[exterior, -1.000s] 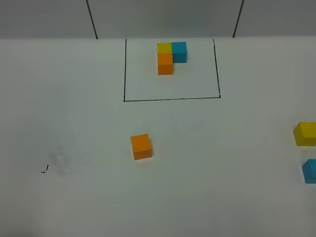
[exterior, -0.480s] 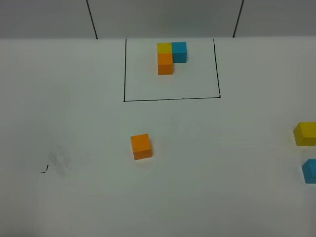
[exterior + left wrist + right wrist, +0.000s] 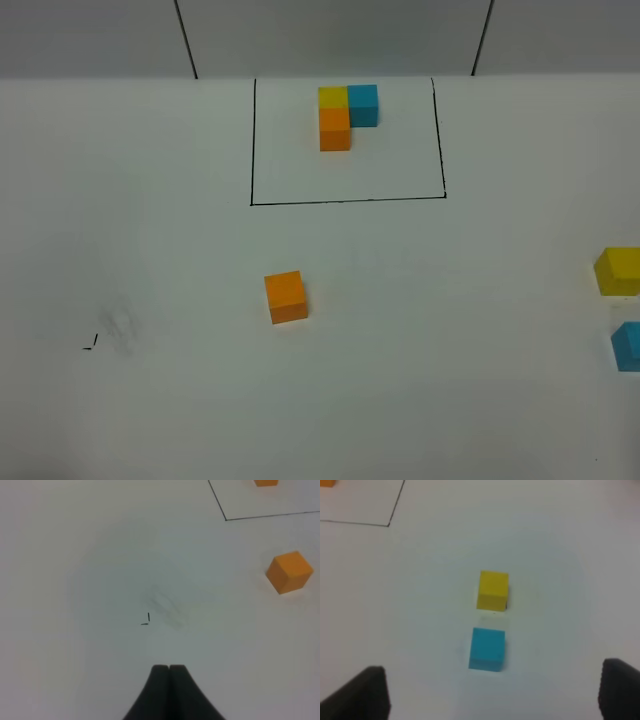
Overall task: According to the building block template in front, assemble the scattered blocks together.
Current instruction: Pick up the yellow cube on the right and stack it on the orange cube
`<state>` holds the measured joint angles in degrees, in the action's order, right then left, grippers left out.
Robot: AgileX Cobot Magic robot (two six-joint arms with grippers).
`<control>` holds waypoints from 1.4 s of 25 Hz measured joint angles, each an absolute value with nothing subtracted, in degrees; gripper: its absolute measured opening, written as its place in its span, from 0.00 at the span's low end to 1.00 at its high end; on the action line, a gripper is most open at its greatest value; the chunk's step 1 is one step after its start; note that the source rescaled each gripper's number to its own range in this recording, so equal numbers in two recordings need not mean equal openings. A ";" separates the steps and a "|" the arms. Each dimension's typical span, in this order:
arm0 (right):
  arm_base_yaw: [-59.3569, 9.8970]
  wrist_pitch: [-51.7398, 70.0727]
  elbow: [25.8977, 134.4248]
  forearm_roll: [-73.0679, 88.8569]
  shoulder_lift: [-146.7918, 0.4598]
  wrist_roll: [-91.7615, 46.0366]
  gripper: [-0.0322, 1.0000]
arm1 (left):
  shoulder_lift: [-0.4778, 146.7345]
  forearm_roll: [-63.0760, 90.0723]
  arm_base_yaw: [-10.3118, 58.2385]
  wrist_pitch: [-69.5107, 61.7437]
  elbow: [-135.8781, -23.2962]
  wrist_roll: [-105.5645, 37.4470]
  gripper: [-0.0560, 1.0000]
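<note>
The building block template [image 3: 347, 112] is a yellow, light blue and orange L inside a black drawn rectangle [image 3: 345, 201] at the back of the table. Of the scattered blocks, the orange cube [image 3: 286, 297] [image 3: 290, 572] lies alone in front of the rectangle. The yellow cube [image 3: 620, 271] [image 3: 493, 590] and the light blue cube [image 3: 628, 347] [image 3: 487, 649] sit close together at the right edge. My right gripper [image 3: 493, 672] hangs open above the light blue cube, touching nothing. Left of the orange cube, my left gripper [image 3: 169, 668] is shut and holds nothing. Neither gripper shows in the exterior view.
A small black mark [image 3: 91, 346] [image 3: 146, 620] and a faint smudge [image 3: 122, 328] are on the white table at the left. The table's back edge meets a grey wall [image 3: 330, 40] just behind the rectangle.
</note>
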<state>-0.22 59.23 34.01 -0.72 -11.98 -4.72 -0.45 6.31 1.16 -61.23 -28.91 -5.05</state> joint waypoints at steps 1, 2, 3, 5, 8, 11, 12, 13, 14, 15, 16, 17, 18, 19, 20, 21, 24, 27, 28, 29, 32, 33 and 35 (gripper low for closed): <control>-0.22 58.42 34.68 -0.72 -14.19 -4.87 0.95 | -0.45 6.31 1.16 -61.23 -28.91 -5.05 0.05; -0.22 57.71 35.15 -0.72 -16.44 -4.87 0.94 | -0.45 6.31 1.16 -61.23 -28.91 -5.05 0.05; -0.22 56.64 35.60 -0.72 -18.33 -4.93 0.94 | -0.45 6.31 1.16 -61.23 -28.91 -5.05 0.05; -0.22 54.61 36.24 -0.72 -22.95 -5.05 0.94 | -0.45 6.31 1.16 -61.23 -28.91 -5.05 0.05; -0.22 50.91 36.79 -0.72 -29.41 -5.55 0.94 | -0.45 6.31 1.16 -61.23 -28.91 -5.05 0.05; -0.22 47.48 37.07 -0.72 -36.17 -5.73 0.94 | -0.45 6.31 1.16 -61.23 -28.91 -5.05 0.05; -0.22 46.49 37.07 -0.72 -38.55 -5.78 0.94 | -0.45 6.31 1.16 -61.23 -28.91 -5.05 0.05; -0.22 45.21 37.07 -0.72 -40.95 -5.84 0.94 | -0.45 6.31 1.16 -61.23 -28.91 -5.05 0.05; -0.22 43.84 37.07 -0.72 -42.93 -5.89 0.94 | -0.45 6.31 1.16 -61.23 -28.91 -5.05 0.05; -0.22 42.53 37.07 -0.72 -45.29 -5.89 0.94 | -0.45 6.31 1.16 -61.23 -28.91 -5.05 0.05; -0.22 41.48 37.07 -0.72 -47.58 -5.89 0.94 | -0.45 6.31 1.16 -61.23 -28.91 -5.05 0.05; -0.22 40.19 37.07 -0.72 -49.91 -5.91 0.94 | -0.45 6.31 1.16 -61.23 -28.91 -5.05 0.05; -0.22 38.78 37.12 -0.72 -51.79 -5.91 0.94 | -0.45 6.31 1.16 -61.23 -28.91 -5.05 0.05; -0.22 37.56 37.12 -0.72 -53.97 -5.91 0.94 | -0.45 6.31 1.16 -61.23 -28.91 -5.05 0.05; -0.22 36.04 37.12 -0.72 -56.07 -5.91 0.94 | -0.45 6.31 1.16 -61.23 -28.91 -5.05 0.05; -0.22 34.69 37.12 -0.72 -57.79 -5.91 0.94 | -0.45 6.31 1.16 -61.23 -28.91 -5.05 0.05; -0.22 32.63 37.88 -0.48 -63.68 -5.91 0.94 | -0.45 6.31 1.16 -61.23 -28.91 -5.05 0.05; -0.22 29.48 39.10 -0.40 -68.28 -5.91 0.94 | -0.45 6.31 1.16 -61.23 -28.91 -5.05 0.05; -0.22 28.10 39.38 -0.33 -69.45 -5.91 0.94 | -0.45 6.31 1.16 -61.23 -28.91 -5.05 0.05; -0.22 26.67 39.53 0.00 -70.89 -5.91 0.94 | -0.45 6.31 1.16 -61.23 -28.91 -5.05 0.05; -0.22 24.57 39.93 0.00 -75.00 -5.91 0.94 | -0.45 6.31 1.16 -61.23 -28.91 -5.05 0.05; -0.22 23.83 40.00 0.00 -76.41 -5.91 0.94 | -0.45 6.31 1.16 -61.23 -28.91 -5.05 0.05; -0.22 22.31 40.00 -0.33 -79.11 -5.91 0.94 | -0.45 6.31 1.16 -61.23 -28.91 -5.05 0.05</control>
